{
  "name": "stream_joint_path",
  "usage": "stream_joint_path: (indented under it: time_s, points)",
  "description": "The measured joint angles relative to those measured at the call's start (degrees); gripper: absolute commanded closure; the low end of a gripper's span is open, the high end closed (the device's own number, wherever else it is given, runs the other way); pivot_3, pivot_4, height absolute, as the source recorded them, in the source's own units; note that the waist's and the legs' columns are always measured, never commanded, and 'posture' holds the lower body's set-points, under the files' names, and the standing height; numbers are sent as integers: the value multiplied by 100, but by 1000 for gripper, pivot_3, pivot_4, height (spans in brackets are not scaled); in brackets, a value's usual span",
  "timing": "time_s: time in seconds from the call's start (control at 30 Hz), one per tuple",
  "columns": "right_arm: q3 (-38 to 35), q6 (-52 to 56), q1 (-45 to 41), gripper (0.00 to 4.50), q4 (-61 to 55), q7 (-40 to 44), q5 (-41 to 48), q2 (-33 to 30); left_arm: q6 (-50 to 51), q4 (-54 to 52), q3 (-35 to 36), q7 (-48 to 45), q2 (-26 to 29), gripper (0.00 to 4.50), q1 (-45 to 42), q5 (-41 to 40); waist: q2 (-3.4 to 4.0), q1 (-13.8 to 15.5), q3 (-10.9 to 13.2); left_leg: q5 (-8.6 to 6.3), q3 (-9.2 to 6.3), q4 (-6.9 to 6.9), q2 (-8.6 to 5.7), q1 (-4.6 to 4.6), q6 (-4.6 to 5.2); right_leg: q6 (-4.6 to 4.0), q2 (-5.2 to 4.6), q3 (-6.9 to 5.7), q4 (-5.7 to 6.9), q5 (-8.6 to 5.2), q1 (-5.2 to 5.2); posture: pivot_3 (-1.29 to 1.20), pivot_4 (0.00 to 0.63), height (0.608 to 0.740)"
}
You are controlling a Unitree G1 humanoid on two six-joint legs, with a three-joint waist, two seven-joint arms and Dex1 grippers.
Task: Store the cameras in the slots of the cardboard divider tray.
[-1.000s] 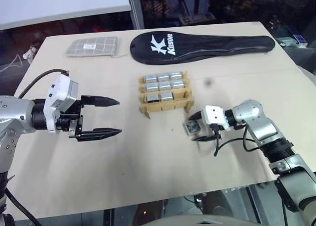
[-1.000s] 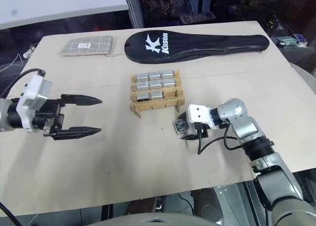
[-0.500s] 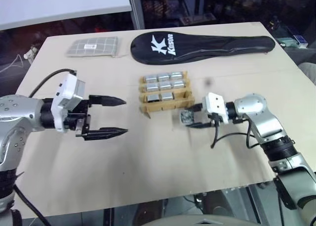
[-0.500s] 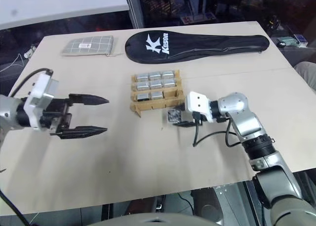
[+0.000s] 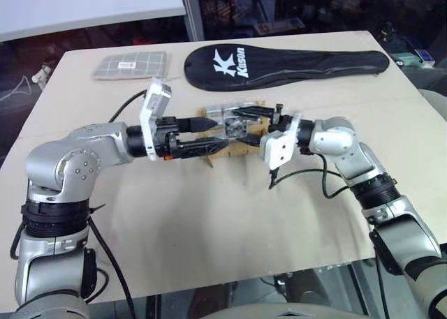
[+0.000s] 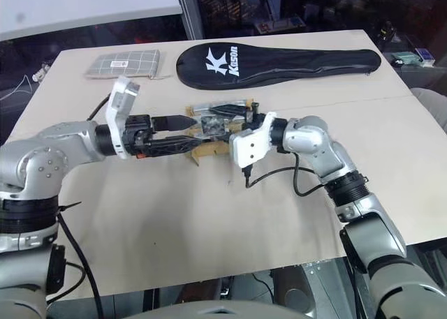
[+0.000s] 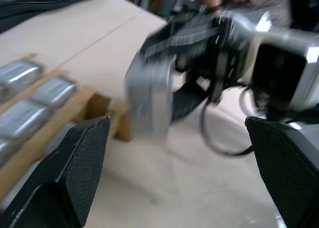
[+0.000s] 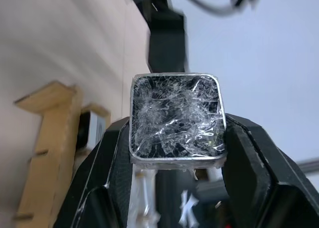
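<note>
Over on the left side of the beige table [image 5: 209, 214], the left gripper [image 5: 222, 136] reaches toward the middle with its two black fingers spread wide, nothing between them. Right beside its fingertips sits the small brown cardboard divider tray [image 5: 209, 151], with several silver-grey metal cube cameras [image 7: 30, 93] already sitting in its slots. Facing it from the right, the right gripper [image 8: 174, 138] is clamped on one more silver-grey cube camera with a dark crinkly face [image 8: 175, 119], held above the tray's front edge. Farther back lie a grey checked pouch [image 5: 131, 64] and a black racket cover [image 5: 286, 64].
</note>
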Motion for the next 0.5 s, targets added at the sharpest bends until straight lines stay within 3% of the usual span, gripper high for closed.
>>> stream_joint_path:
  time_s: [0.3, 0.4, 0.5]
  points:
    - [183, -241, -2, 2570, 50, -231, -211, -44, 127, 204, 1, -20, -48, 0, -76, -72, 0, 5, 0, 2, -1, 0, -1, 0, -2, 0, 0, 1, 0, 0, 1, 0, 150, 740]
    - [224, -237, -2, 2570, 50, -226, -205, -63, 146, 209, 1, -10, -143, 764, -90, -98, 0, 9, 0, 2, -1, 0, -1, -1, -2, 0, 0, 1, 0, 0, 1, 0, 150, 740]
    - [245, -245, -2, 2570, 47, -220, -182, -69, 145, 209, -7, 3, -148, 2137, -77, -66, 0, 3, 0, 2, 0, 0, -1, 0, -2, -1, 1, 2, 0, 0, 1, 0, 150, 740]
